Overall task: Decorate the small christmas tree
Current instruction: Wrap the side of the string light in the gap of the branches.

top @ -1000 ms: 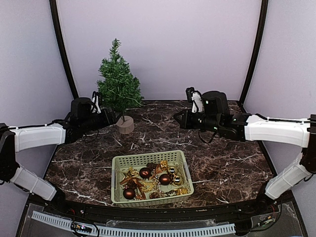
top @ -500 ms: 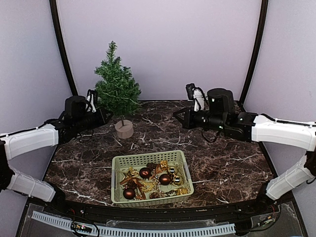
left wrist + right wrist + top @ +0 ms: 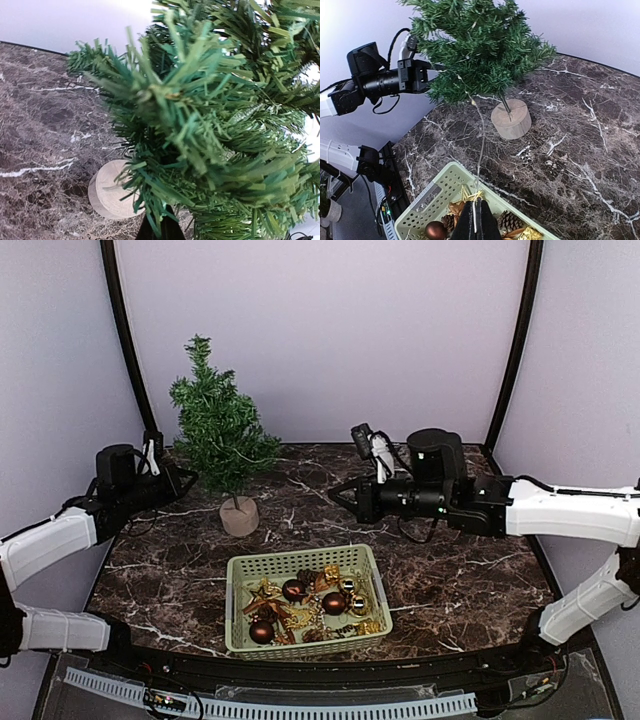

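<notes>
The small christmas tree [image 3: 218,430] stands at the back left on its round wooden base [image 3: 239,516], leaning a little to the left. My left gripper [image 3: 183,480] reaches into its lower left branches. In the left wrist view the dark fingertips [image 3: 159,231] are shut among the green needles [image 3: 210,115], above the base [image 3: 107,195]. My right gripper [image 3: 338,497] hangs mid-table, shut on a thin silvery wire [image 3: 481,145]. The wire runs from that gripper [image 3: 477,207] up into the tree [image 3: 475,45].
A pale green basket [image 3: 240,570] sits at the front middle, holding brown baubles [image 3: 334,602], gold stars and pine cones [image 3: 507,220]. The right arm's body [image 3: 560,510] stretches across the right side. Curved black frame posts stand at the back corners.
My left gripper has shut on the tree's branches and drawn back left, dragging the tree and its base leftward. My right gripper has moved left with the wire.
</notes>
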Action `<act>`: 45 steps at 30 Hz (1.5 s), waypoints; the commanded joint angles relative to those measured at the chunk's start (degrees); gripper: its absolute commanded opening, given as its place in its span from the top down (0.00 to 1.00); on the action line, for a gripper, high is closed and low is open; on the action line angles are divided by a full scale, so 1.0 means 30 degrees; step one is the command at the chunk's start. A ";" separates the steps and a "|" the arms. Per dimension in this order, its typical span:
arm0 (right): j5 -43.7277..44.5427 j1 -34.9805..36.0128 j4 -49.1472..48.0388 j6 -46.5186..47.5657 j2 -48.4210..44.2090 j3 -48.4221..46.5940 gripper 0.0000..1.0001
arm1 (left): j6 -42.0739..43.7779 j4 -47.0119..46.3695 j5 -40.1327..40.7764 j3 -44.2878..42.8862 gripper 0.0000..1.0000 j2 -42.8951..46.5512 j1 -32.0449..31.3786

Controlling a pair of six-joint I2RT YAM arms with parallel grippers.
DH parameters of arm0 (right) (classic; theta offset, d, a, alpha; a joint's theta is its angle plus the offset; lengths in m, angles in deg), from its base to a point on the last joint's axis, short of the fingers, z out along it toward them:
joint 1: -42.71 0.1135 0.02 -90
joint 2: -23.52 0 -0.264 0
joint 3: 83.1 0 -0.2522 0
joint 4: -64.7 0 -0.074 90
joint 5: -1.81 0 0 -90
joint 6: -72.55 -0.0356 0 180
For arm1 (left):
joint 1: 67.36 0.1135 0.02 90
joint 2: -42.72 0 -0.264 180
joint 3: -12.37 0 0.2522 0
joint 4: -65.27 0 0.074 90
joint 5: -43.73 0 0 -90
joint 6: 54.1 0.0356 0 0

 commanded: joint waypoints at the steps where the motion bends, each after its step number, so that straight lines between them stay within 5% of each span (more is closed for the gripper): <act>1: 0.2152 0.0183 -0.1381 -0.1622 0.0987 -0.0865 1.00 | 0.1160 -0.1367 -0.1743 0.0154 1.00 -0.0694 0.0524; 8: 0.3639 -0.0380 -0.1808 -0.2637 0.2547 -0.1815 1.00 | 0.1681 -0.2293 -0.1992 -0.0009 0.96 -0.1309 0.1300; 9: 0.3541 -0.0506 -0.1908 -0.2624 0.2690 -0.1948 1.00 | 0.1813 -0.2233 -0.1999 -0.0180 0.92 -0.1357 0.1309; 11: 0.3325 -0.0682 -0.1991 -0.2491 0.3006 -0.2295 1.00 | 0.1930 -0.1667 -0.1864 -0.0417 0.65 -0.1191 0.1309; 15: 0.3014 -0.0989 -0.2020 -0.2346 0.3659 -0.2816 1.00 | 0.1817 0.0153 -0.0760 -0.0391 0.40 0.0131 0.1296; 24: 0.2493 -0.1618 -0.2053 -0.2270 0.4235 -0.3312 1.00 | 0.0594 0.2590 0.1477 0.0163 0.26 0.2724 -0.3005; 30: 0.2488 -0.1634 -0.2140 -0.2173 0.3960 -0.3130 1.00 | -0.0180 0.2230 0.1731 0.0579 0.19 0.1963 -0.3570; 35: 0.2485 -0.1634 -0.1984 -0.1966 0.3736 -0.2905 1.00 | -0.0378 0.1745 0.0665 0.0249 0.35 0.0942 -0.3575; 43: 0.2964 -0.1648 -0.1103 -0.1000 0.3152 -0.3195 1.00 | -0.0849 0.0991 0.0293 0.0711 0.93 0.1162 -0.3575; 45: 0.3056 -0.1649 -0.0828 -0.0584 0.2893 -0.3199 1.00 | -0.0863 0.1221 0.0492 0.0775 1.00 0.1394 -0.3575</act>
